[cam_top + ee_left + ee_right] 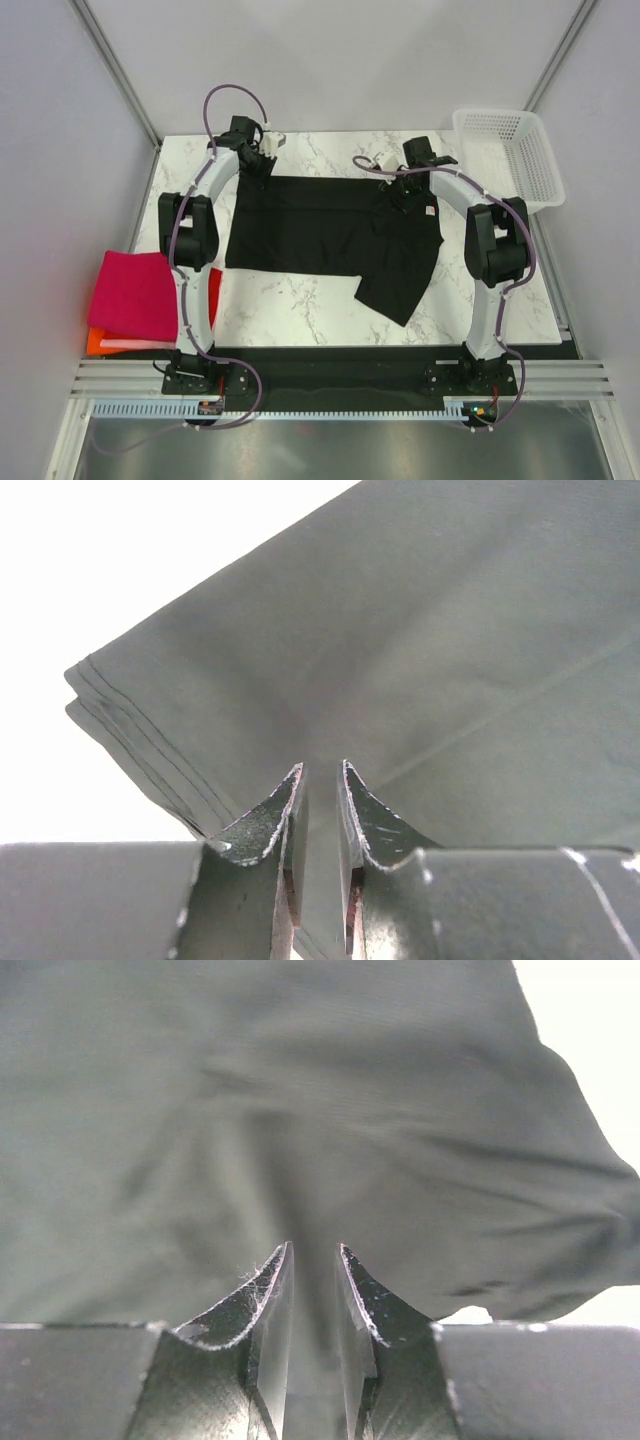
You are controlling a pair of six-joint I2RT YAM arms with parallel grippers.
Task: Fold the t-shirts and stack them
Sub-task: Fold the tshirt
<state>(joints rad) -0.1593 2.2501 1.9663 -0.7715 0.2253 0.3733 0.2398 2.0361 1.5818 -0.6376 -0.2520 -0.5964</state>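
Left gripper (257,160) is shut and empty just above the black shirt (320,225) at its far left corner; the left wrist view shows cloth lying below the narrow jaws and a doubled, stitched hem edge just beyond them. Right gripper (405,194) sits on the shirt's far right part, beside a small pale label. In the right wrist view, cloth lies beyond the slim gap between its jaws, so it too holds nothing.

Around them, a white basket (500,113) stands at the table's (300,300) far right corner, well apart from the shirt. At the left edge lies a stack of folded shirts, with the pink shirt (135,290) on top, the red shirt (216,290) under it and the orange shirt (95,342) lowest. The left arm crosses above the stack's right side and hides part of it.

Counted: two grippers, one basket and four shirts, one black and three folded.

The black shirt lies spread flat across the far half of the table between the two arms, with one flap angled down toward the near right.
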